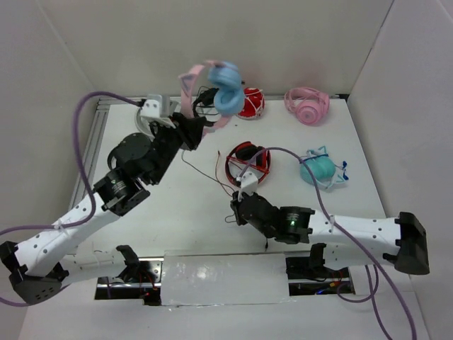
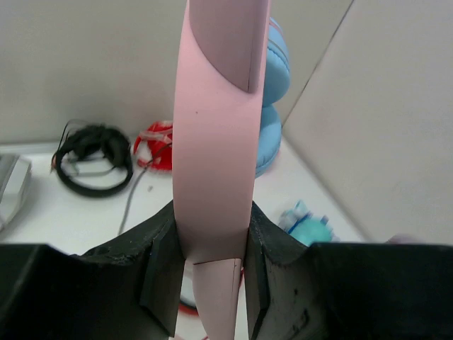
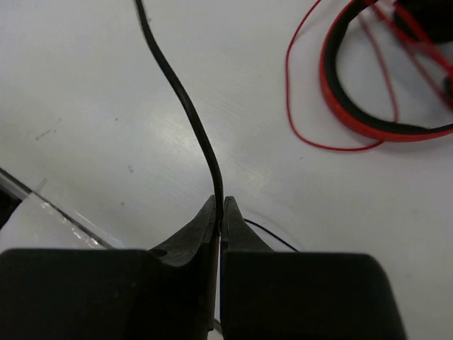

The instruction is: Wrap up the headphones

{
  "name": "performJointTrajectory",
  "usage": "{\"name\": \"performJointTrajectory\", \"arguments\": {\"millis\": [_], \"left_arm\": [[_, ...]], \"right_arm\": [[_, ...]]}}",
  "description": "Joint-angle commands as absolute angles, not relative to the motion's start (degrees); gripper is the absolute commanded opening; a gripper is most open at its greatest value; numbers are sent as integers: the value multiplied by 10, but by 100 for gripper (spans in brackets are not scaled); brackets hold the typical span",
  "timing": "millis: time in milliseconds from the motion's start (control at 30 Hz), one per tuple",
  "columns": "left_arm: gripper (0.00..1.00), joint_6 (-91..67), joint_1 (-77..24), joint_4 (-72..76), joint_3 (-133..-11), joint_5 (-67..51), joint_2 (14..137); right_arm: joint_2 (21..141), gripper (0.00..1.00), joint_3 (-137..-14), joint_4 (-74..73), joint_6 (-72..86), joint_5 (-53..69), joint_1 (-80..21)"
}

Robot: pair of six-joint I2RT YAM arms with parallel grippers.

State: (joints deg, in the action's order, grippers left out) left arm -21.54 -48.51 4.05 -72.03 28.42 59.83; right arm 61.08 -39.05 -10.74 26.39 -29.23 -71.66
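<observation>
The headphones, with a pink cat-ear headband and light blue ear cups, are lifted above the back of the table. My left gripper is shut on the pink headband, which stands upright between the jaws; the blue cups show behind it. The thin black cable runs down from the headphones to my right gripper. The right gripper is shut on the cable low over the table, and the cable rises from its tips.
Red-and-black headphones with a red cable lie just beyond the right gripper. Teal headphones lie at the right, all-pink headphones and a red pair at the back. Black headphones lie at the back left. A clear sheet covers the near edge.
</observation>
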Motion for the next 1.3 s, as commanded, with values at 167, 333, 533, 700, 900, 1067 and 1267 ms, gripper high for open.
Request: {"name": "performJointTrajectory", "arguments": {"millis": [167, 333, 533, 700, 900, 1067, 1267], "left_arm": [[0, -193, -453, 23, -649, 164, 506], [0, -209, -447, -24, -608, 59, 500], [0, -243, -433, 25, -538, -39, 492], [0, -243, -393, 33, -514, -162, 499], [0, -262, -328, 58, -459, -368, 459], [0, -272, -281, 90, -445, -571, 467], [0, -295, -267, 140, -454, -724, 534]], "right_arm": [[537, 0, -557, -343, 210, -535, -755], [525, 0, -601, -305, 101, -487, -755], [532, 0, -656, -308, 26, -468, -755], [513, 0, -686, -301, -41, -488, -755], [463, 0, -686, -290, -97, -518, -752], [398, 0, -671, -245, -185, -431, -751], [431, 0, -704, -229, -250, -386, -751]]}}
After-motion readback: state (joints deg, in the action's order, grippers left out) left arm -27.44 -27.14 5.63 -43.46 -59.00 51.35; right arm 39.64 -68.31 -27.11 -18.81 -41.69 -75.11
